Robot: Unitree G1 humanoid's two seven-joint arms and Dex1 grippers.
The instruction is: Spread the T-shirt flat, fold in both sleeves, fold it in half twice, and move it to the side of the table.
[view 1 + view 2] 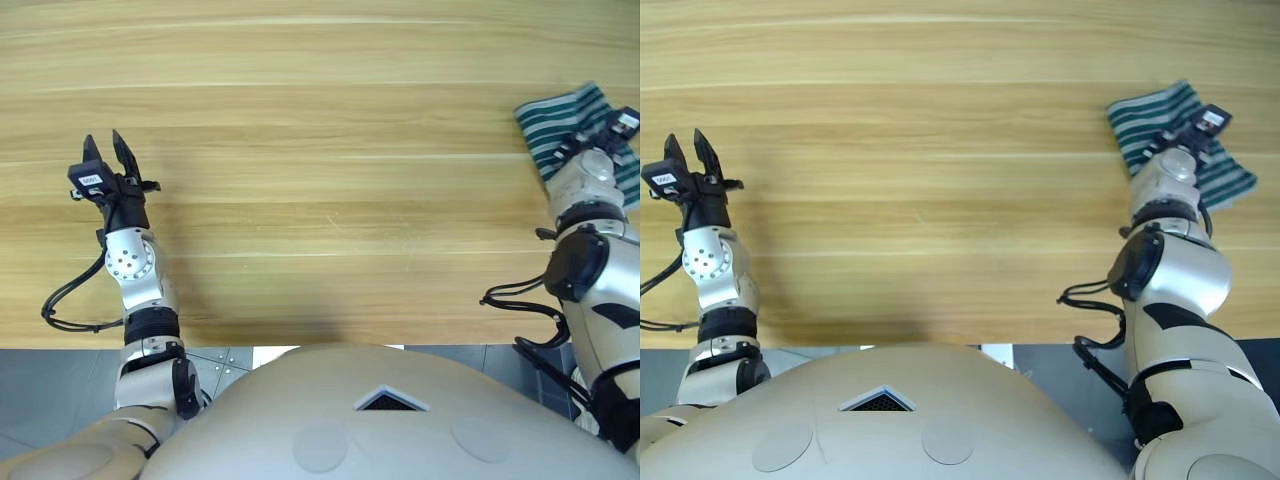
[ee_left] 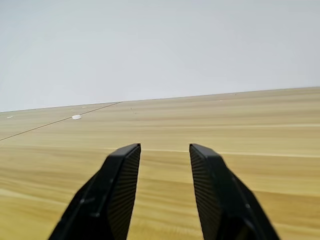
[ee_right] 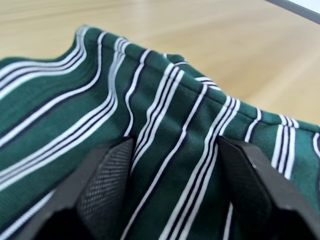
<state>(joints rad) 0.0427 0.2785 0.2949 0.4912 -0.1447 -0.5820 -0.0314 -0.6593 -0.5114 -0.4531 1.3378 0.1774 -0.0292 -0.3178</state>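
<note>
The T-shirt (image 1: pixel 1145 125), dark green with white stripes, lies folded into a small bundle at the right side of the wooden table (image 1: pixel 330 180). My right gripper (image 1: pixel 1202 128) rests on top of it. In the right wrist view its fingers (image 3: pixel 107 175) are spread apart, pressing into the striped fabric (image 3: pixel 170 115), which bulges up between them. My left gripper (image 1: pixel 105 152) is held above the left part of the table, open, with nothing between its black fingers (image 2: pixel 122 185).
Bare wood stretches across the middle and far part of the table. A small white speck (image 2: pixel 76 117) lies far off on the tabletop. The near table edge (image 1: pixel 330 345) runs just in front of my body.
</note>
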